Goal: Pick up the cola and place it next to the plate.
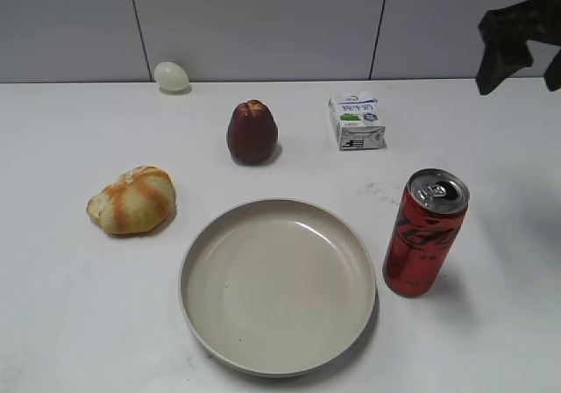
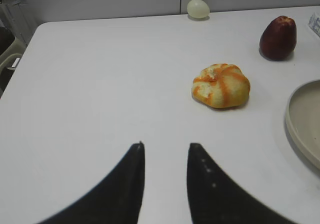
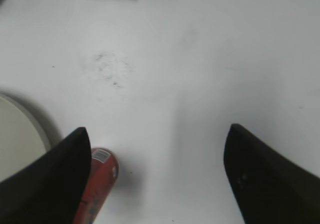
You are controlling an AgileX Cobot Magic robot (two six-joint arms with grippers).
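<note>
The cola (image 1: 425, 232) is a tall red can with a silver top. It stands upright on the white table, just right of the plate (image 1: 278, 285), a large round beige dish at the front centre. In the right wrist view the cola (image 3: 97, 186) shows at the lower left, partly behind the left finger, with the plate's rim (image 3: 20, 134) at the left edge. My right gripper (image 3: 156, 139) is open and empty, raised above the table; it shows at the exterior view's top right (image 1: 517, 42). My left gripper (image 2: 166, 146) is open and empty over bare table.
A bread roll (image 1: 132, 200) lies left of the plate. A dark red apple (image 1: 252, 132) and a small white milk carton (image 1: 356, 120) stand behind it. A pale egg (image 1: 171, 76) sits at the back wall. The table's left edge (image 2: 20, 59) shows in the left wrist view.
</note>
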